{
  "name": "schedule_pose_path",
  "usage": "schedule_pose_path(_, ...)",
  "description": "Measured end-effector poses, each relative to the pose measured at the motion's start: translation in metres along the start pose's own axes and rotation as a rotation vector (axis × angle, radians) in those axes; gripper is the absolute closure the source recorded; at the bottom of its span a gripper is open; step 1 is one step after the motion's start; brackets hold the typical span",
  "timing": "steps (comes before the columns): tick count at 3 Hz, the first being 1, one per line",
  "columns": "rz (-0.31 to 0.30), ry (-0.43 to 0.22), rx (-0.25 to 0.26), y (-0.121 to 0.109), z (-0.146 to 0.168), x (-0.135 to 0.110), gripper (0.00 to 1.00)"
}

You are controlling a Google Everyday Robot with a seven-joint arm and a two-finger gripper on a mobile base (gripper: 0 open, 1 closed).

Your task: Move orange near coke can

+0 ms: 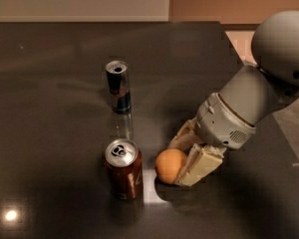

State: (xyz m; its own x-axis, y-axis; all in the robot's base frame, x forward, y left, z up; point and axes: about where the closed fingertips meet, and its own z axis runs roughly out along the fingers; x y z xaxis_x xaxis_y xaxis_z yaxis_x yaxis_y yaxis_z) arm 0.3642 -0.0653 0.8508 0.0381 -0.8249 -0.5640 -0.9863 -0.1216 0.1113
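Observation:
The orange [168, 165] is a small round fruit low over the dark table, just right of the coke can [123, 169], a dark red can with a silver top standing upright. A small gap separates them. My gripper [185, 158] comes in from the right and is shut on the orange, one cream finger [199, 165] in front of it and the other behind.
A slimmer dark blue and silver can [118, 85] stands upright behind the coke can. The dark glossy table [50, 108] ends at its right edge [284, 133], with lighter floor beyond. My grey arm [249, 103] reaches in from the upper right.

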Motion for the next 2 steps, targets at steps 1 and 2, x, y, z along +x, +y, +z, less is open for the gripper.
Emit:
schedule_pose_path(1, 0.003, -0.034, 0.007, -0.0016, 0.0075, -0.0045, 0.82)
schedule_pose_path(2, 0.004, -0.06, 0.009, -0.0034, 0.0128, -0.007, 0.58)
